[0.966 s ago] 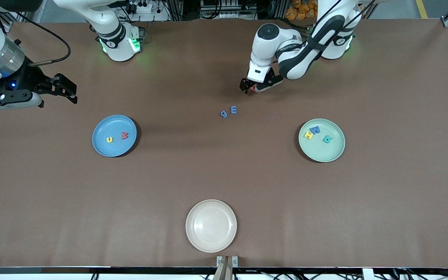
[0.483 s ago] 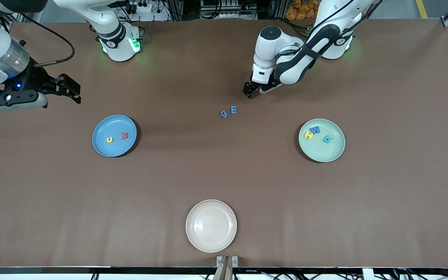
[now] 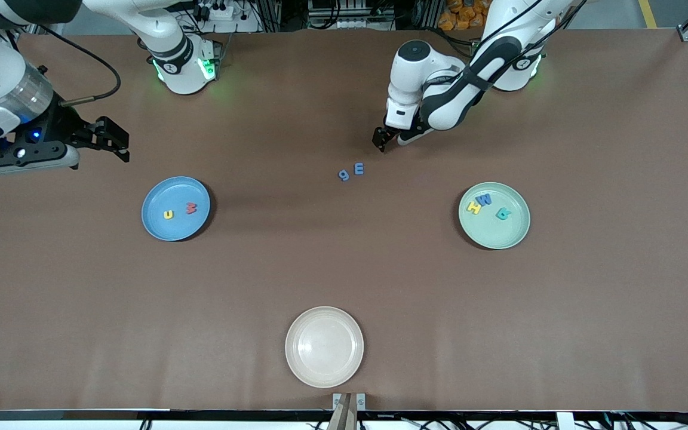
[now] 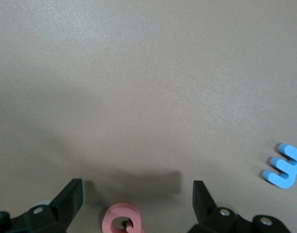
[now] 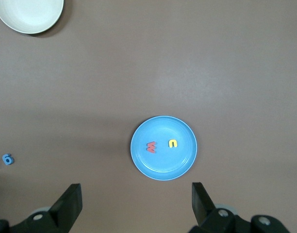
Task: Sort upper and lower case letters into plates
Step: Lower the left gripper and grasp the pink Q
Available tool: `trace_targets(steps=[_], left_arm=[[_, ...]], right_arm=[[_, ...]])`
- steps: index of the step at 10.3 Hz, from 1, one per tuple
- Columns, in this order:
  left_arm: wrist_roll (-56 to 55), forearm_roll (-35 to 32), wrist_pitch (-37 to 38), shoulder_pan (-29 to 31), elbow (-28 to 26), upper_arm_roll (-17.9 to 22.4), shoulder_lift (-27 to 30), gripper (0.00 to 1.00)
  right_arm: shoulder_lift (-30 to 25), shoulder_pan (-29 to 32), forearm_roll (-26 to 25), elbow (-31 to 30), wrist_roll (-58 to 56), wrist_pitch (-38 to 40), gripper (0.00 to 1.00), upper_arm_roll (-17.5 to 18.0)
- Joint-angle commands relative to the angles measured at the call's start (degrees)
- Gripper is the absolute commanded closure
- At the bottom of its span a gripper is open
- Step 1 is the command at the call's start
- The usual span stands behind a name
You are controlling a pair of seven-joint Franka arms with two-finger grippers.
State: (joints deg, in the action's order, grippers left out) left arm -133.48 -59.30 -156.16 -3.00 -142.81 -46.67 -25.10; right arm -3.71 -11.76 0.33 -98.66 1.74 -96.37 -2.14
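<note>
Nearest the camera sits the cream plate (image 3: 324, 347), unused. Farther off, a blue "g" (image 3: 344, 175) and "E" (image 3: 359, 169) lie between the blue plate (image 3: 175, 208) and mint plate (image 3: 494, 215). Directly under my left gripper (image 4: 137, 194), jaws spread and empty, lies a small pink curled letter (image 4: 121, 219), flat between them. My right gripper (image 3: 100, 138) waits open.

A plain brown table (image 3: 344, 275) carries a bright blue round plate (image 3: 159, 227) with one yellow (image 3: 168, 214) and one red letter (image 3: 190, 208). A pale mint green plate (image 3: 499, 236) has yellow (image 3: 473, 207), blue (image 3: 485, 199) and teal letters (image 3: 502, 213). Two blue letters (image 3: 351, 172) lie on bare brown; a pink-red one (image 4: 121, 219) too. A cream-white plate (image 3: 324, 346) sits plain.
</note>
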Motion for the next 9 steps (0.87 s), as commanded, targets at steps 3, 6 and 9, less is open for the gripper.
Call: trace_targets(steps=[3, 6, 9], left_arm=[[-7.49, -1.43, 0.94, -2.98, 1.22, -0.53, -2.14, 0.0], [-8.55, -1.43, 0.94, -4.21, 0.87, -0.53, -2.41, 0.0], [-8.29, -1.43, 0.94, -4.12, 0.6, -0.44, -2.76, 0.0]], right_arm=[[1.25, -0.45, 0.55, -0.48, 0.64, -0.31, 0.0, 0.03], [1.95, -0.28, 0.55, -0.48, 0.2, 0.57, 0.0, -0.06], [2.3, -0.36, 0.55, -0.39, 0.63, 0.13, 0.0, -0.06]])
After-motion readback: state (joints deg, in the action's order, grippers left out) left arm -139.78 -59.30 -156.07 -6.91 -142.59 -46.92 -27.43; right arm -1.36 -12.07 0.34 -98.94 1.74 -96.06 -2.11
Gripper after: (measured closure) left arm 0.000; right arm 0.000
